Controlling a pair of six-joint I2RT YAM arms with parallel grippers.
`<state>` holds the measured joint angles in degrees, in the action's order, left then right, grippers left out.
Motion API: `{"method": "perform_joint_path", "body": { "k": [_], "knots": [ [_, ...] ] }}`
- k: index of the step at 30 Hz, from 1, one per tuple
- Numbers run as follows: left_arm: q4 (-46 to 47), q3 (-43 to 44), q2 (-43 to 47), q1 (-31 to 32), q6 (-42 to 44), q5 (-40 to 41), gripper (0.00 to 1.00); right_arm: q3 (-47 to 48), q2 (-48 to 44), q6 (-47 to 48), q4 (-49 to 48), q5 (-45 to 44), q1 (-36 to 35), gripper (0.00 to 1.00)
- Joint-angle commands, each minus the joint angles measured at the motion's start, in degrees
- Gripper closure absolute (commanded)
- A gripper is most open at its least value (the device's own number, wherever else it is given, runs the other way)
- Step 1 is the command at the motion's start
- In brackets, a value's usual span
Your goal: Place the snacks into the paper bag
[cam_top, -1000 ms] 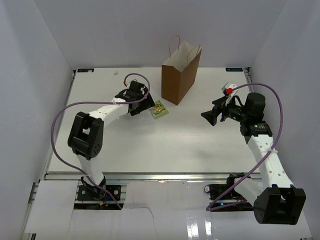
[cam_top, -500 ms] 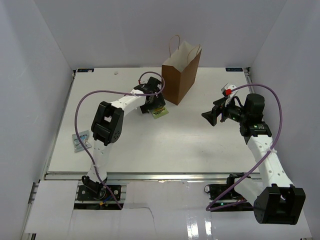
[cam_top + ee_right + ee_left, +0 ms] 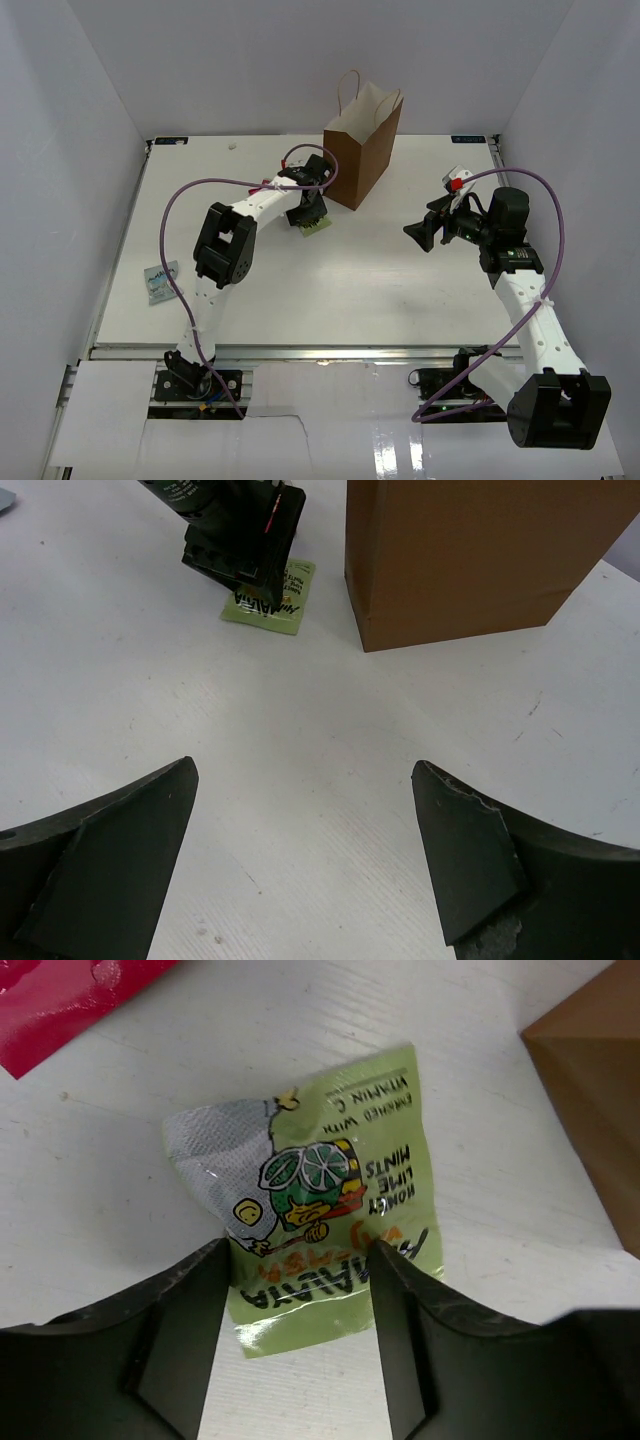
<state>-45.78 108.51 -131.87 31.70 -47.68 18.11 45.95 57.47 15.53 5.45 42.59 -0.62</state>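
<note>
Hovering low over the yellow-green packet (image 3: 320, 1210), my left end effector (image 3: 298, 1260) is open. Its two fingers are apart, with the lower half of the packet between them, and it holds nothing yet. The packet lies flat on the bench (image 3: 350, 290), just beside the near-left corner of the paper bag (image 3: 360, 150). I think this is why I come from above: a flat foil packet gives no side to grip, so the fingers must press down and pinch it at the edges. The bag stands upright at the far middle of the bench with its mouth open to the top, which lets a packet be dropped in from above.

My right end effector (image 3: 420, 232) is also wide open and empty. It hangs in the air well apart from the bag, on the right side, I suppose to leave room for the left arm.

A red packet (image 3: 60, 1000) lies near the green one, and a pale blue packet (image 3: 160, 281) lies far away at the left edge of the bench. So I judge that the task is not finished.
</note>
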Motion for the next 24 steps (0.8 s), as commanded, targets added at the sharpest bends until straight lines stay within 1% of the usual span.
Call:
{"method": "perform_joint_path", "body": {
  "k": [1,4,6,7,9,10,11,12,13,14,15,16,17,18,20,21,22,23,24],
  "knots": [
    [-3.00,-1.19,-3.21,-0.15,0.40,1.23,0.36,-0.25,-0.70,0.73,-2.20,0.21,-0.08,0.07],
    [-2.91,-2.15,-3.48,-0.15,0.83,1.67,0.41,-0.34,-0.96,0.64,-2.38,0.39,-0.08,0.07],
    [-2.39,-2.95,-3.04,-0.15,1.45,2.28,0.48,-0.51,-1.31,0.47,-2.55,0.48,-0.08,0.07],
    [-2.21,-3.91,-2.78,-0.15,1.71,2.37,0.50,-0.51,-1.40,0.38,-2.64,0.48,-0.08,0.07],
    [-0.98,-5.32,-1.29,-0.15,2.50,2.63,0.61,-0.51,-1.57,0.38,-2.64,0.65,-0.08,0.07],
    [-0.63,-6.89,-0.58,-0.15,3.29,2.89,0.69,-0.60,-1.66,0.38,-2.64,0.65,-0.08,0.07],
    [0.59,-8.04,1.25,-0.15,3.64,2.98,0.70,-0.60,-1.66,0.38,-2.64,0.74,-0.08,0.07],
    [1.39,-9.18,2.49,-0.15,4.78,2.99,0.76,-0.60,-1.75,0.38,-2.73,0.74,-0.08,0.07],
    [2.35,-12.15,3.72,-0.15,5.31,2.90,0.80,-0.60,-1.84,0.38,-2.73,0.83,-0.08,0.07],
    [4.71,-13.92,6.95,-0.15,5.84,2.90,0.88,-0.69,-1.84,0.29,-2.73,0.83,-0.08,0.07],
    [6.39,-15.85,8.72,-0.15,6.54,2.72,0.90,-0.69,-1.93,0.29,-2.73,0.92,-0.08,0.07],
    [8.23,-19.79,10.65,-0.15,8.20,2.46,0.91,-0.69,-1.93,0.29,-2.73,0.92,-0.08,0.07],
    [11.64,-21.57,12.41,-0.15,9.09,2.11,0.94,-0.69,-1.93,0.29,-2.82,1.00,-0.08,0.07],
    [12.90,-23.15,15.82,-0.15,9.71,2.02,0.94,-0.78,-1.93,0.20,-2.90,1.01,-0.08,0.07],
    [17.02,-27.09,19.01,-0.15,12.51,0.80,0.98,-0.78,-2.01,0.20,-2.82,1.09,0.01,0.07],
    [18.43,-28.51,22.42,-0.15,13.39,0.18,0.98,-0.87,-2.01,0.12,-2.90,1.09,-0.08,0.07],
    [21.84,-29.92,24.19,-0.15,16.10,-0.61,1.00,-0.87,-2.10,0.12,-2.99,1.09,-0.08,0.07],
    [23.79,-32.89,26.03,-0.15,17.43,-1.58,1.00,-0.87,-2.10,0.12,-2.99,1.09,-0.08,0.07],
    [25.29,-34.31,29.71,-0.15,18.49,-2.80,1.00,-1.04,-2.28,0.12,-3.08,1.09,-0.08,0.07]
  ]
}}
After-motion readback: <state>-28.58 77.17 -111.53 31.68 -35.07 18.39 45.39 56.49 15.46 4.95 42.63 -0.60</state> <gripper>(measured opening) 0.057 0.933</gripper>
